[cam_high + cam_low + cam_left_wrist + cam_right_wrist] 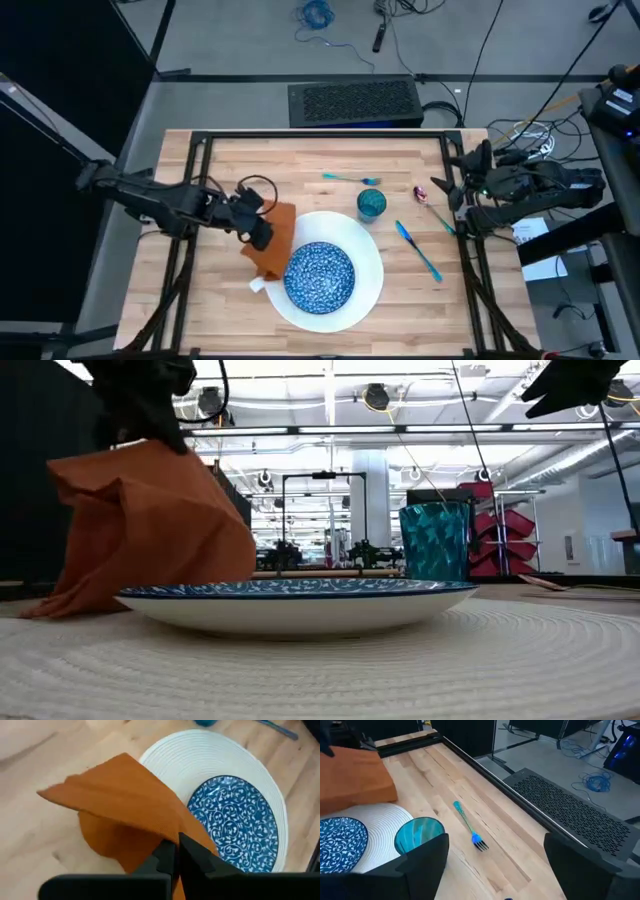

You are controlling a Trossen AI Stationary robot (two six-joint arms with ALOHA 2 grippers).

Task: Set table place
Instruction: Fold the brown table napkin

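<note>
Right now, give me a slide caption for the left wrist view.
Left gripper pinches the orange napkin beside the white placemat holding the blue plate.

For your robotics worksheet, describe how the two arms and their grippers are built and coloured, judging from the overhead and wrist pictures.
Both arms are dark, near-black, built of chunky jointed segments. The left gripper has two slim matte-black fingers on a flat black bar, and a thin black cable loops above its wrist. The right gripper has broad, blocky black fingers set wide apart. Small white markings can be made out on the right arm.
</note>
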